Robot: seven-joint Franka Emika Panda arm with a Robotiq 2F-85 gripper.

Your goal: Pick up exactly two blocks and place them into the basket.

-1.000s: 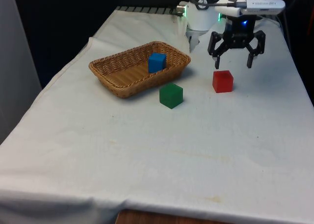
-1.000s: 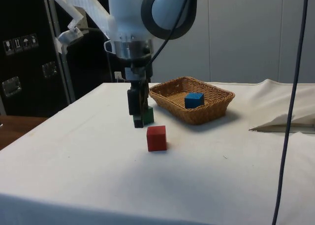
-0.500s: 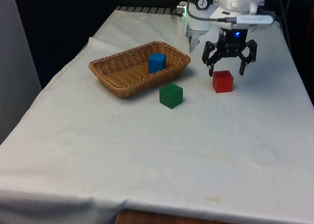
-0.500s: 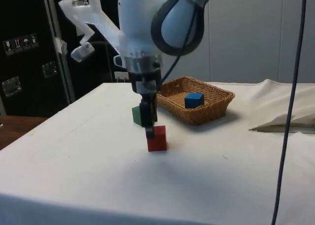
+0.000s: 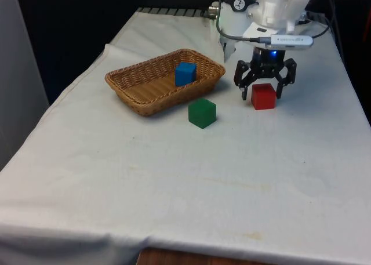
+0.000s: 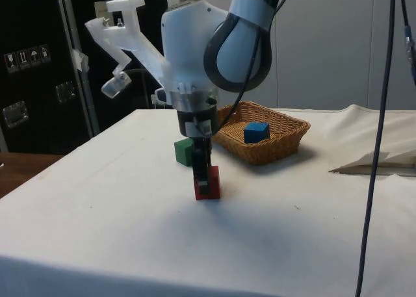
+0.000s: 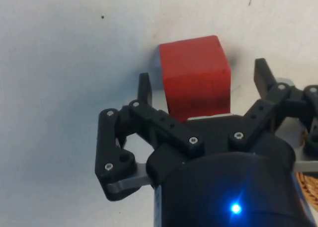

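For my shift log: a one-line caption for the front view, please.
Open gripper straddles the red block; blue block in basket, green block beside it.

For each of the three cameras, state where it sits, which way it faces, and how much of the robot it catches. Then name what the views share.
Front view: sits off the table's near end, faces along the cloth; shows the open tool straddling the red block, the green block, the basket holding the blue block.
Side view: sits beside the table, faces across it; shows the arm over the red block.
Wrist view: rides on the arm's wrist, faces down; shows the fingers.
Shared: the red block, in all three.
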